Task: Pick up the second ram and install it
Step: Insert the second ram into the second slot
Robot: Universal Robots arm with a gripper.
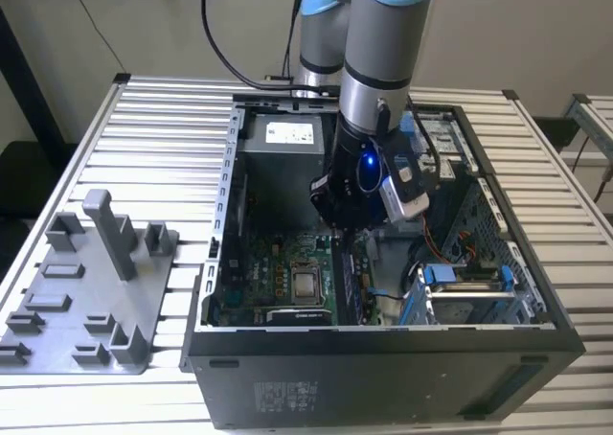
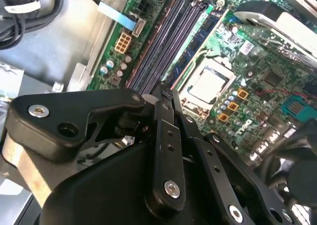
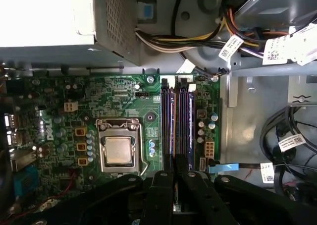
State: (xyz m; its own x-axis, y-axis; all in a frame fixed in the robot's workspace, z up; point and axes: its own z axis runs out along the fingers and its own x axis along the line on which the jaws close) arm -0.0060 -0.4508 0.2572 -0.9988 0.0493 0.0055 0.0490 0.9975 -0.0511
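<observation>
The second ram (image 2: 195, 41), a dark blue-black stick, stands on edge in the memory slot nearest the CPU socket (image 2: 208, 84). Its near end runs in under my fingertips. My gripper (image 2: 166, 92) hangs low inside the open computer case (image 1: 230, 215), over the near end of the black memory slots (image 3: 178, 126). In the first wrist view my gripper (image 3: 176, 178) has its two black fingers drawn together with only a thin slit between them, in line with the slots. In the exterior view my gripper (image 1: 350, 226) is just above the motherboard (image 1: 278, 272).
The grey power-supply box (image 1: 287, 148) fills the far end of the case. Bundled cables (image 3: 292, 136) and a blue drive cage (image 1: 469, 291) lie beside the slots. A grey fixture tray (image 1: 86, 301) with upright posts sits on the slatted table at the exterior view's left.
</observation>
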